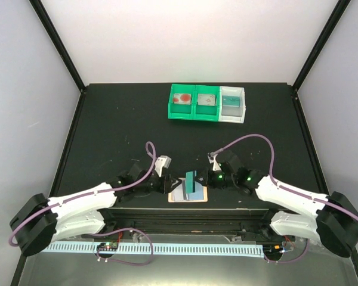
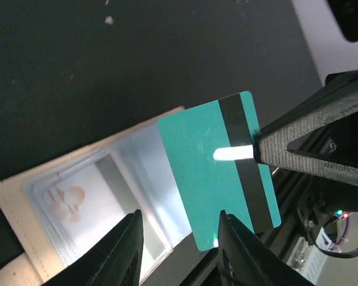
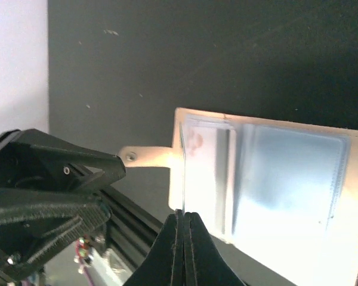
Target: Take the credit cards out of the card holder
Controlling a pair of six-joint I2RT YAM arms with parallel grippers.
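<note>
The card holder (image 1: pixel 188 195) lies open on the black table near the front edge, its blue-grey inner panels facing up; it also shows in the left wrist view (image 2: pixel 89 196) and the right wrist view (image 3: pixel 286 179), where its side tab (image 3: pixel 146 157) points left. My right gripper (image 1: pixel 206 178) is shut on a teal credit card (image 1: pixel 191 180) with a dark stripe and holds it upright above the holder. The card shows broadside in the left wrist view (image 2: pixel 209 173) and edge-on in the right wrist view (image 3: pixel 181 167). My left gripper (image 1: pixel 167 183) is open and empty just left of the holder.
Two green bins (image 1: pixel 194 102) and a white bin (image 1: pixel 232 104) stand in a row at the back of the table, with small items inside. The table's front edge and a metal rail run just below the holder.
</note>
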